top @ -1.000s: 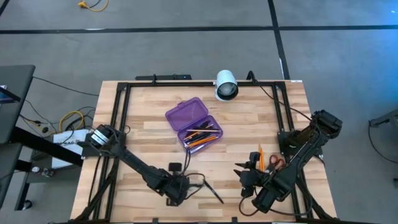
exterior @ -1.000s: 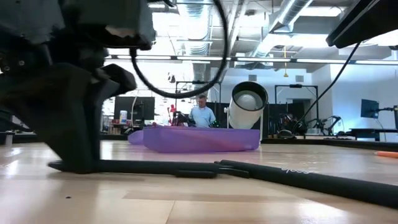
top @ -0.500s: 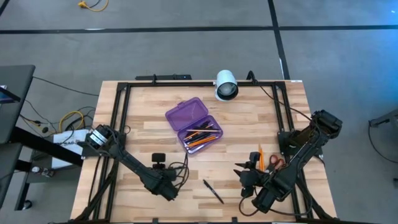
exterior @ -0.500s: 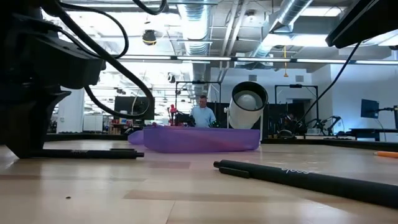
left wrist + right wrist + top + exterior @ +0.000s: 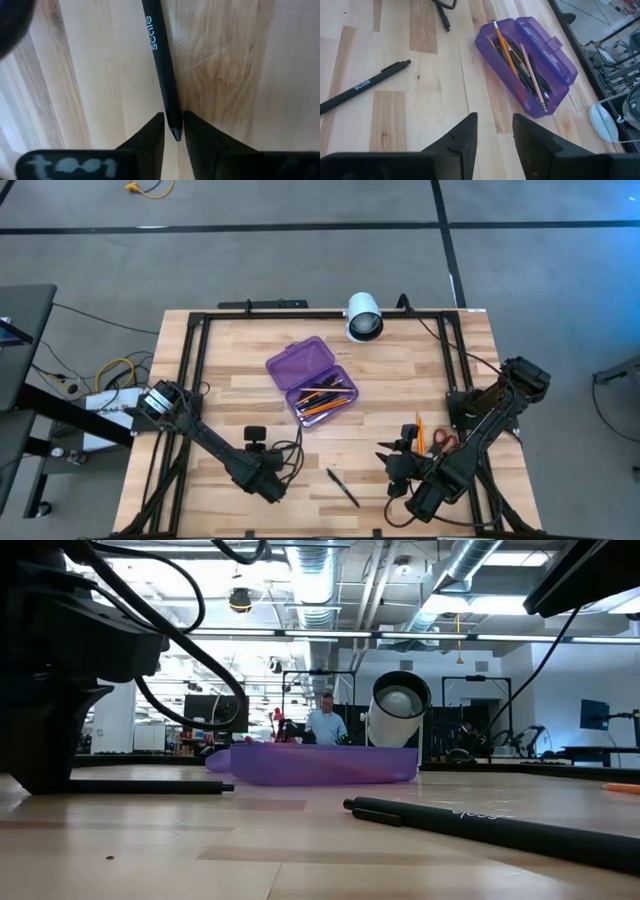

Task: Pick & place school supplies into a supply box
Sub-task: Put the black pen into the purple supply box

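- I'm watching the left gripper [image 5: 272, 488] sitting low on the worktop [image 5: 230, 410], lower left of centre in the high view; its fingers [image 5: 150, 137] are parted narrowly, gripping nothing.
- The black pen [image 5: 343, 488] is lying loose just right of it in the high view, long axis running diagonally from upper left to lower right.
- In the left wrist view a second black pen's [image 5: 162, 65] tip is poking into the gap between the fingers, barrel running straight away from them. So the axis is lining up along the approach, not across the jaws.
- My read: the wrist is needing a turn or a shift up the barrel before closing.
- The right gripper [image 5: 392, 465] is waiting lower right, fingers [image 5: 460, 137] apart and empty. It's much farther from that second pen, and the left is already lined up.
- The supply box [image 5: 312, 378] is sitting open at centre, well apart from the pen, pencils and pens inside.
- Two orange pencils [image 5: 420, 432] and scissors [image 5: 444, 442] are lying beside the right arm.
- Bare wood between pen and box; the front edge is close below the pen.
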Controlling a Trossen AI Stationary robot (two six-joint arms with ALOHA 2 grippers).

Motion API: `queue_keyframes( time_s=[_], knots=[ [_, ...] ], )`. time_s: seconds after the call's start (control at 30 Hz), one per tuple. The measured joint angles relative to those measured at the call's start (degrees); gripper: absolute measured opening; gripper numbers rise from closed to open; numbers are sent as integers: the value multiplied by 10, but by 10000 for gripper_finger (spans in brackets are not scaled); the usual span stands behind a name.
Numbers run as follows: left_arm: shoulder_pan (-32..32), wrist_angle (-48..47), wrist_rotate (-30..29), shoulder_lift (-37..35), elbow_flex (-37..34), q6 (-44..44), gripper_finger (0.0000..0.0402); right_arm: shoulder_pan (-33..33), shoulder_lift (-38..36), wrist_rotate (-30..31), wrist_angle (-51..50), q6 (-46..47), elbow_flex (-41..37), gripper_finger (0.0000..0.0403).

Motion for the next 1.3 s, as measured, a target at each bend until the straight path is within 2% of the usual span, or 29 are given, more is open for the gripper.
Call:
queue_keyframes(
  time_s=[0.43,0.7,0.87,0.97,1.07,1.3],
  knots=[
    [14,6,16,-6,1,2,67,0,0,0,0,0,0,118],
    [14,6,11,-53,0,-5,67,0,0,0,0,0,0,118],
    [15,17,-26,-61,1,-2,67,0,0,0,2,0,0,118],
    [22,61,-53,-61,1,19,69,0,0,0,2,0,0,118],
    [32,99,-60,-61,1,41,85,0,0,0,3,0,0,118],
    [52,102,-67,-61,1,44,155,0,0,0,4,0,0,118]
  ],
)
